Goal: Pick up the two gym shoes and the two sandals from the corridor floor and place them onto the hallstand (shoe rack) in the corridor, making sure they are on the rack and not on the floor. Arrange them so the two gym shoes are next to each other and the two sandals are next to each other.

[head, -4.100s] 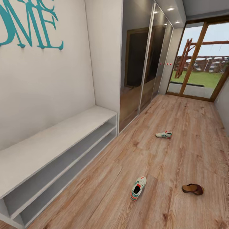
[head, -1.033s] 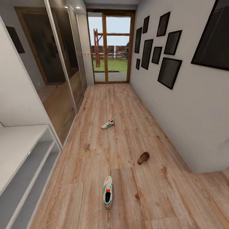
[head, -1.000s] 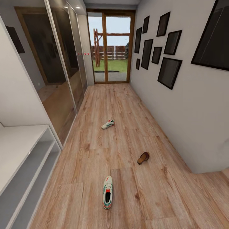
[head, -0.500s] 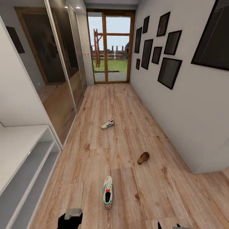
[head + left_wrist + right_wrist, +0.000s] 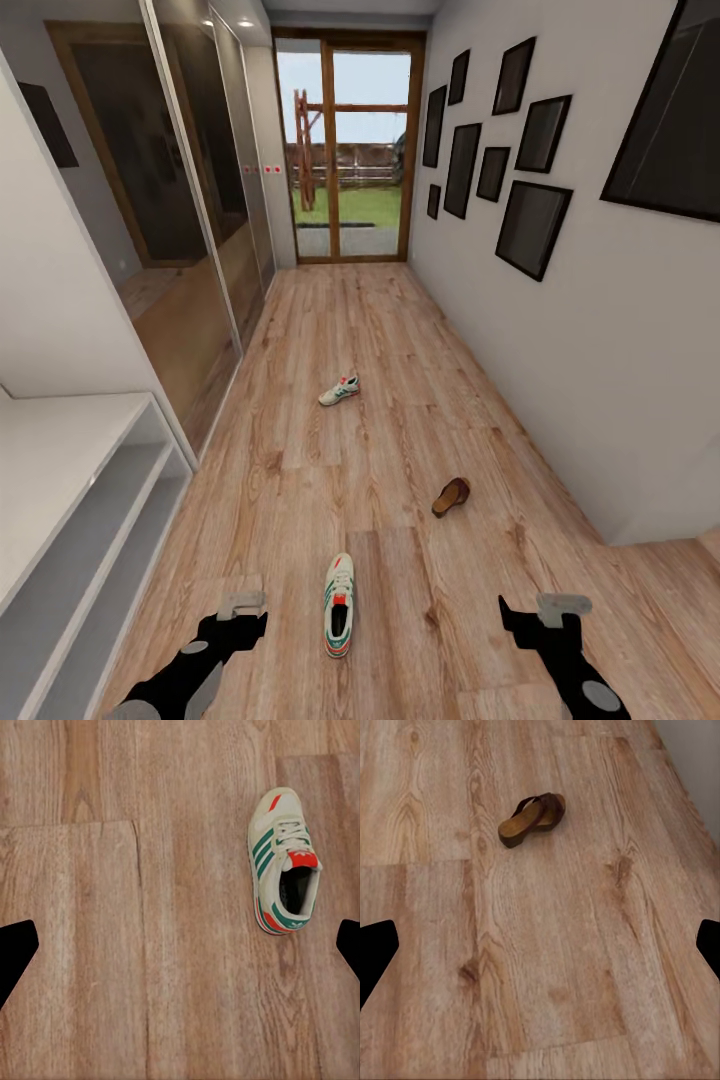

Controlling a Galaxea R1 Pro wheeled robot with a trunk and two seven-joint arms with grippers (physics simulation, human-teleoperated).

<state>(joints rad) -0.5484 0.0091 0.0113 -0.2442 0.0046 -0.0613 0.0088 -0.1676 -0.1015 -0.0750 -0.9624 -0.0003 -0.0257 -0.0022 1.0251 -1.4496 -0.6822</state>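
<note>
One white gym shoe (image 5: 338,605) with green stripes lies on the corridor floor (image 5: 400,340) just ahead, toe pointing away; the left wrist view has it too (image 5: 283,872). The other gym shoe (image 5: 340,390) lies farther down the corridor. One brown sandal (image 5: 451,496) rests to the right near the wall, also in the right wrist view (image 5: 532,817). My left gripper (image 5: 240,610) hovers open left of the near shoe, and my right gripper (image 5: 545,612) hovers open to its right. Both hold nothing. The pale hallstand (image 5: 50,470) stands at the left.
Mirrored wardrobe doors (image 5: 190,230) line the left wall beyond the hallstand. Dark picture frames (image 5: 530,225) hang on the right wall. A glass door (image 5: 350,160) closes the far end. Wood planks stretch between the shoes.
Both arms have risen into the head view from its bottom edge, either side of the near gym shoe. The shoes and the sandal have not moved.
</note>
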